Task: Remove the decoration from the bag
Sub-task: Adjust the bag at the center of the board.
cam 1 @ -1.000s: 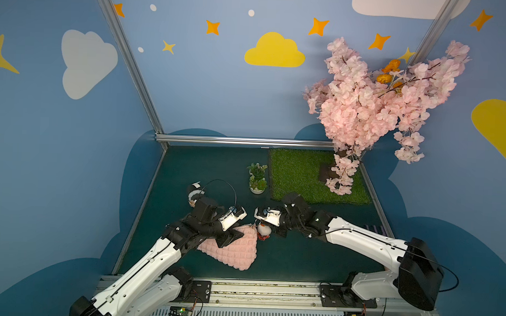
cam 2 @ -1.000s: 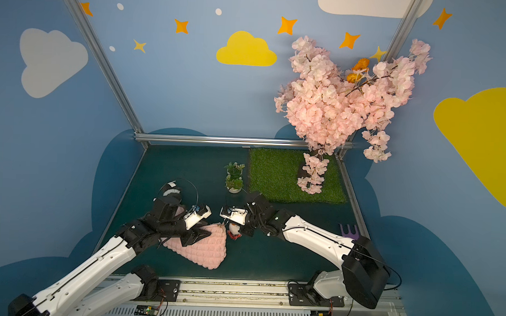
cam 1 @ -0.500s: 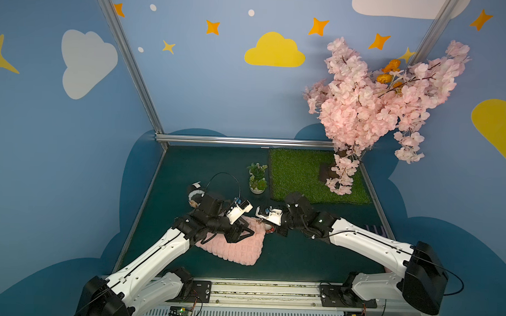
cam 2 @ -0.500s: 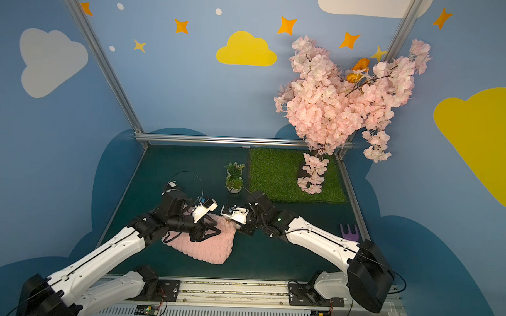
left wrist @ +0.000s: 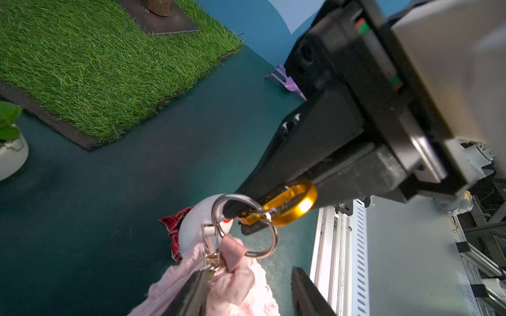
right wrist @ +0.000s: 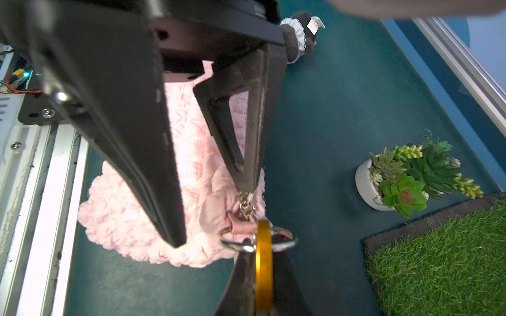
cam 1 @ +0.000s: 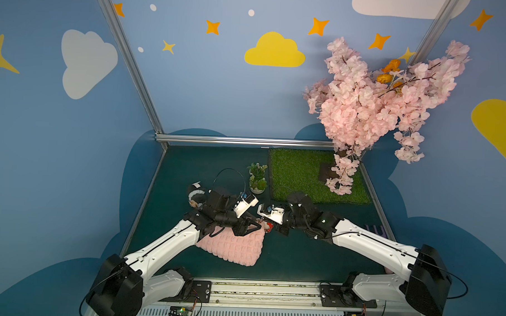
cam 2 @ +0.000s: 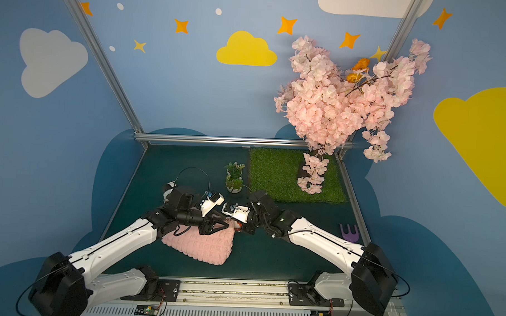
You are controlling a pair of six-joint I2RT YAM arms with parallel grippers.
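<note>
Change: we see the bag [cam 1: 231,247] lying flatter and broader than a second ago, and the left gripper [right wrist: 210,213] nearer the right gripper [left wrist: 238,217].
Room: cloud-painted blue walls [cam 1: 219,91]; a blossom tree [cam 1: 378,102] on a grass mat [cam 1: 303,177] in the tabletop [cam 1: 300,261] back right corner.
Tabletop: dark teal; the bag lies near its front edge, left of centre.
Left jaws: apart, astride the bag's zip corner.
Right jaws: clenched on the gold clip [left wrist: 304,203].
Charm: the decoration [left wrist: 193,225] sits at the bag's back right corner, between the grippers.
Wrist views only: the clip links a silver ring [left wrist: 276,238] threaded through the bag's pink loop [left wrist: 232,254].
</note>
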